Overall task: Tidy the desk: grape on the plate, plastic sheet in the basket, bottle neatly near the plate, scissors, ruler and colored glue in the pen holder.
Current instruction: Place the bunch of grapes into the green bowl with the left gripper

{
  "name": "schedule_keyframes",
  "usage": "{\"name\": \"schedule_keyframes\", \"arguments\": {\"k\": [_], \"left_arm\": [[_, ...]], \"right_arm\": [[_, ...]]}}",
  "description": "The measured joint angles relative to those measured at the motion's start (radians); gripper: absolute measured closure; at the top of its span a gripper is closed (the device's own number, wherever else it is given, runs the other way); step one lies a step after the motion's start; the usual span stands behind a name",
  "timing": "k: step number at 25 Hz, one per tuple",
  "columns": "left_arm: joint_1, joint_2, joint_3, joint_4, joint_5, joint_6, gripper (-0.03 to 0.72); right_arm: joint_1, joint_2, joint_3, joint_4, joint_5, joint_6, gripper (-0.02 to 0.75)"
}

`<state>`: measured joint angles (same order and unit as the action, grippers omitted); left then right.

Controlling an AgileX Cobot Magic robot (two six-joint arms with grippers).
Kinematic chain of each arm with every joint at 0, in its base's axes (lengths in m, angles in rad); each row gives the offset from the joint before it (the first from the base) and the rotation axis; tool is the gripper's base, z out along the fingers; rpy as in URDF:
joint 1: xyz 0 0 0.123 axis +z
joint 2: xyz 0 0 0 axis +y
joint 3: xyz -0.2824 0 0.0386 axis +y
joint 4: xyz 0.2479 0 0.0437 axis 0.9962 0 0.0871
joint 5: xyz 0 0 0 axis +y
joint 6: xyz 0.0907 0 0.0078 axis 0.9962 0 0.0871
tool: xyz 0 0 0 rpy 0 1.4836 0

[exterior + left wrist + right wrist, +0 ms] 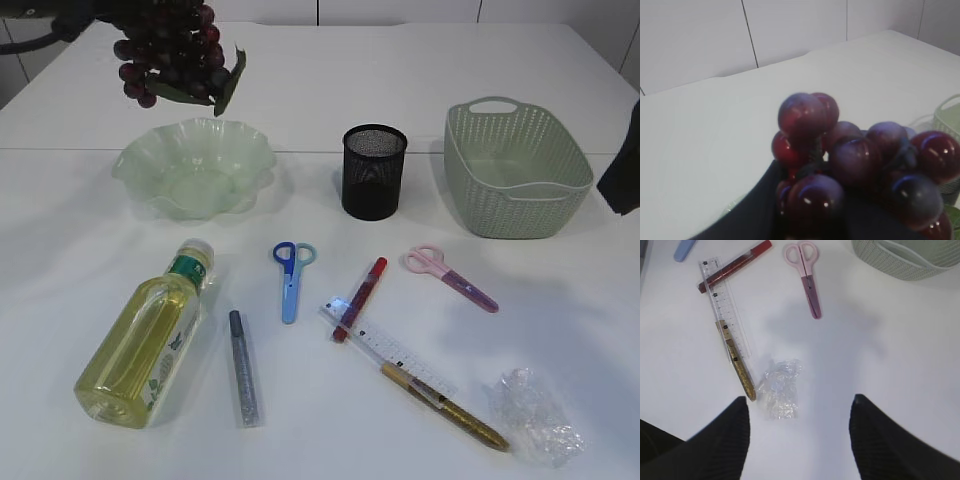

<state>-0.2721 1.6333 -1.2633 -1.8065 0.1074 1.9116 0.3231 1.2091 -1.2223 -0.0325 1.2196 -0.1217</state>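
- The grape bunch (pixel 170 50) is hanging in the air above and behind the green wavy-rimmed plate (pixel 135 160), held by the left gripper (pixel 805 220), whose dark jaws are sitting narrowly closed on it in the left wrist view.
- The right gripper (pixel 800 435) is hovering with fingers (pixel 722 440) spread wide and holding nothing; the crumpled plastic sheet (pixel 780 390) is lying on the table just ahead of its left finger.
- The black mesh pen holder (pixel 374 170) is standing between the plate and the woven basket (pixel 520 210), with open gaps on both sides.
- The oil bottle (pixel 145 335) is lying on its side near the front left edge.
- The blue scissors (pixel 291 275), pink scissors (pixel 450 275), clear ruler (pixel 395 352) and three glitter glue tubes are lying scattered mid-table; the red tube (pixel 360 298) and gold tube (pixel 450 408) are crossing the ruler, the silver tube (pixel 243 368) lying beside the bottle.
- The white table (pixel 330 80) is lying bare behind the containers, ending at a pale panelled wall (pixel 700 35).
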Motion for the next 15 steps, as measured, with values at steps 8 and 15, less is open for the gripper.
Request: {"name": "schedule_keyframes", "arguments": {"k": [8,15], "left_arm": [[0.023,0.232,-0.181,0.000,0.000,0.000,0.518],[0.027,0.418,-0.273,0.000,0.000,0.000,0.518]], "right_arm": [[0.000,0.000,0.000,-0.005,0.002,0.000,0.248],[0.000,0.013,0.000,-0.022,0.018,0.000,0.247]]}}
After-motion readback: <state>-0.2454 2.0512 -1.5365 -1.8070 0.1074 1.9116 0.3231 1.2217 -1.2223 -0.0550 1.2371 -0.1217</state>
